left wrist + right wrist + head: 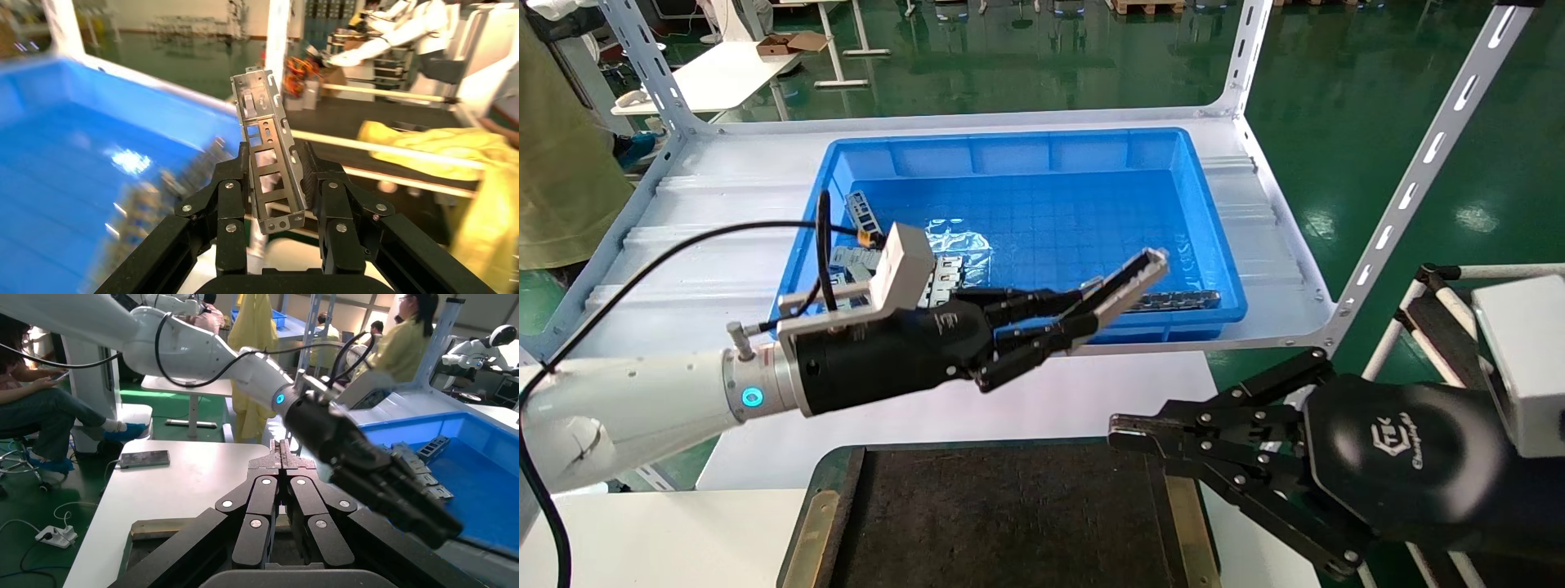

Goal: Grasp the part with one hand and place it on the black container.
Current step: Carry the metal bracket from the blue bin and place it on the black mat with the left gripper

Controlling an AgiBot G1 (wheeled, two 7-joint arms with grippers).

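Embossed logo on right claw [1140,437] housing, lettering not legible

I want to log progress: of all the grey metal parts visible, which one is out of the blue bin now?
The part clamped in the left gripper, lifted above the blue bin's front edge. The other metal pieces lie in the bin.

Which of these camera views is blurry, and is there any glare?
Left wrist view: the blue bin and background smear with motion blur, while the part between the left gripper's fingers stays sharp. Head view: sharp, with bright glare patches on the bin floor and the green floor. Right wrist view: sharp except the left gripper, which is smeared by motion.
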